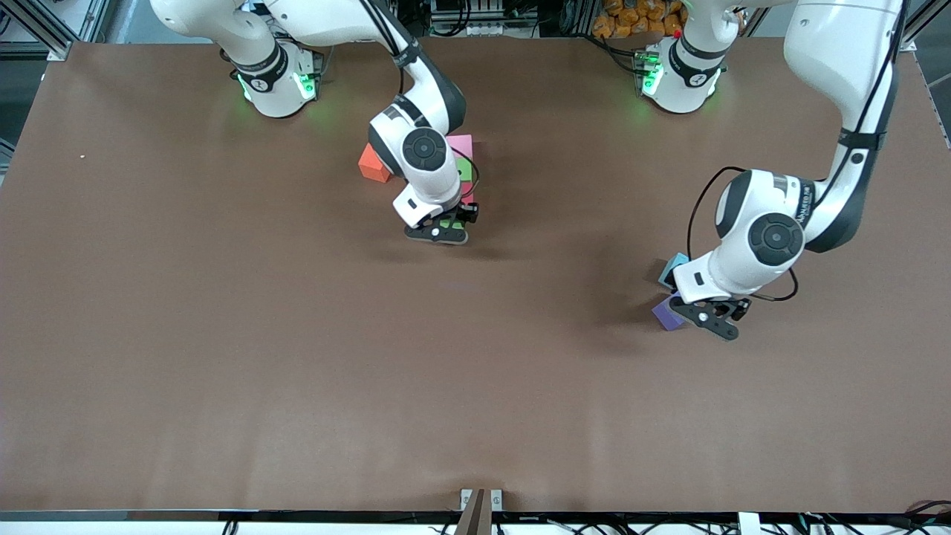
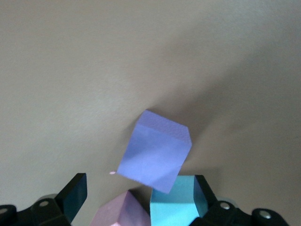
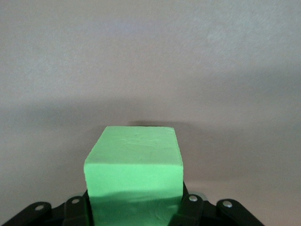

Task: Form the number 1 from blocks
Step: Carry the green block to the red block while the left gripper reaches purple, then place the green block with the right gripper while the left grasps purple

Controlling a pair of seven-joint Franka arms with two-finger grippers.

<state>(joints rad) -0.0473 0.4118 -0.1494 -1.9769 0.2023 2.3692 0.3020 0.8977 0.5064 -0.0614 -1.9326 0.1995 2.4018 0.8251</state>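
The right pincer [image 1: 443, 227] is clamped on a bright green block [image 3: 134, 172], low over the surface [image 1: 223, 334] beside the column of pink block [image 1: 462, 144], second green block [image 1: 465, 169] and red block. The left pincer [image 1: 706, 312], spread apart, hovers over the purple block [image 1: 666, 316], which sits beside a light blue cube [image 1: 673, 266]. Next, I judge, comes setting the green block squarely against the column's near end

Pretty clearly a robotics lab: two white arms are bolted along one edge of a big bench [image 1: 223, 371] covered in plain brown matting, their bases [image 1: 276, 82] glowing with green status lights, and aluminium framing [image 1: 44, 30] and bundles of black cable [image 1: 475, 18] crowd the edges.
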